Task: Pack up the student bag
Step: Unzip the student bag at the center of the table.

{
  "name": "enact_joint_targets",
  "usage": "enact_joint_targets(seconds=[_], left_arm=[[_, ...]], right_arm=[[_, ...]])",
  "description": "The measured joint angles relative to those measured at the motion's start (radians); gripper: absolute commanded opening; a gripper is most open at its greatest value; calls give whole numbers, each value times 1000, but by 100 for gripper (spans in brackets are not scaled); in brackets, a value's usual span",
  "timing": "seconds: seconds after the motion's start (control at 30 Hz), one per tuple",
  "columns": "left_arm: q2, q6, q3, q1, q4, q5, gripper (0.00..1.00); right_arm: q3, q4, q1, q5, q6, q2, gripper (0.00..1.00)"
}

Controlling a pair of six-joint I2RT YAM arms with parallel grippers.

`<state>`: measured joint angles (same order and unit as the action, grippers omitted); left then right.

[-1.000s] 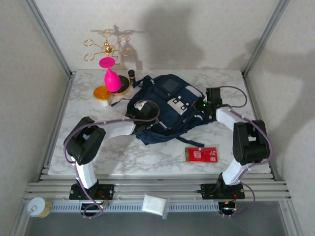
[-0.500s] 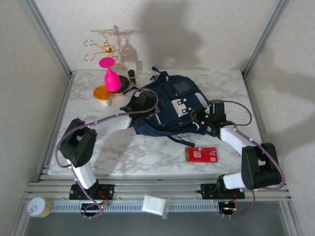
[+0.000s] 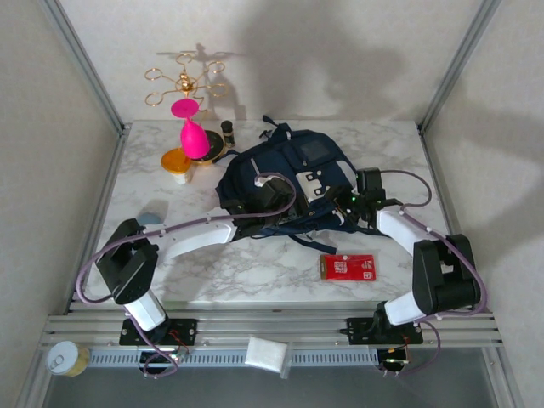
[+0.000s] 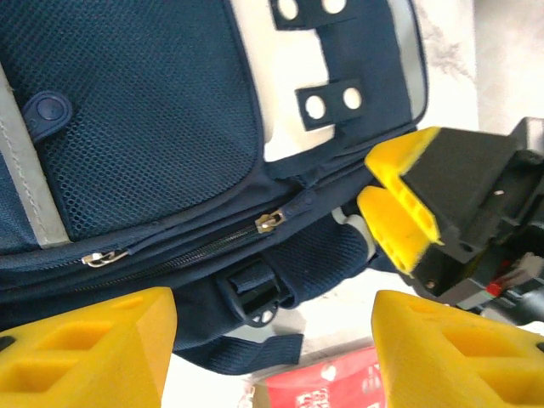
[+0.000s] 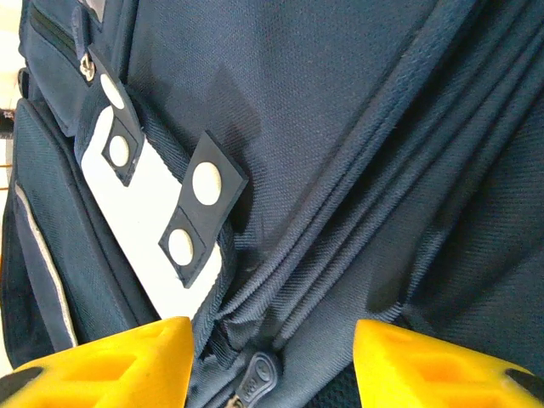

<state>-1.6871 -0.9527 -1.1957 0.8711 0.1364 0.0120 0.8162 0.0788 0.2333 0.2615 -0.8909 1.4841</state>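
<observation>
Toward the far middle of the white marble-patterned table (image 3: 212,272) lies the one student bag (image 3: 293,166), a large navy-blue fabric backpack, flat with its front panel up. Two grippers meet over its near side.

The left gripper (image 3: 274,202) hovers above the bag's near-left part. In the left wrist view its two yellow fingers (image 4: 93,348) stand wide apart with nothing held. Beneath them the bag shows two metal zipper pulls (image 4: 270,222) and one black plastic buckle (image 4: 255,293).

The right gripper (image 3: 351,204) sits at the bag's near-right edge. In the right wrist view its two yellow fingers (image 5: 442,365) are parted and grip nothing, with navy fabric filling the gap. Whether either gripper touches the cloth cannot be told. The bag's white-grey patch (image 5: 149,221) carries two dark tabs, each with two pale round studs.

Near of the bag, right of centre, one flat red packet (image 3: 348,267) lies on the table, apart from the bag.

At the far left stand one pink goblet-shaped cup (image 3: 192,129), one orange-lidded tub (image 3: 177,161), one small dark bottle (image 3: 227,129) and one gold wire stand with ring-shaped arms (image 3: 183,82).
</observation>
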Motion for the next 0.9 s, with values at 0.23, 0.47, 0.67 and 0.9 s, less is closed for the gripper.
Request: enact_joint_targets(seconds=[0.23,0.47,0.67,0.9], left_arm=[[-68,-3,-12,1,8,7,62],[-106,-3,-32,4,18,6,61],[-116,-3,-33,5,19,6,62],[-116,-3,-33,6,25,3,63]], right_arm=[[108,16,39,-38,-35,95,47],[156,66,70,-105,-71,162,50],[164,74,107,-174,-98,170,54],[132,64,150,-244,-110,148,60]])
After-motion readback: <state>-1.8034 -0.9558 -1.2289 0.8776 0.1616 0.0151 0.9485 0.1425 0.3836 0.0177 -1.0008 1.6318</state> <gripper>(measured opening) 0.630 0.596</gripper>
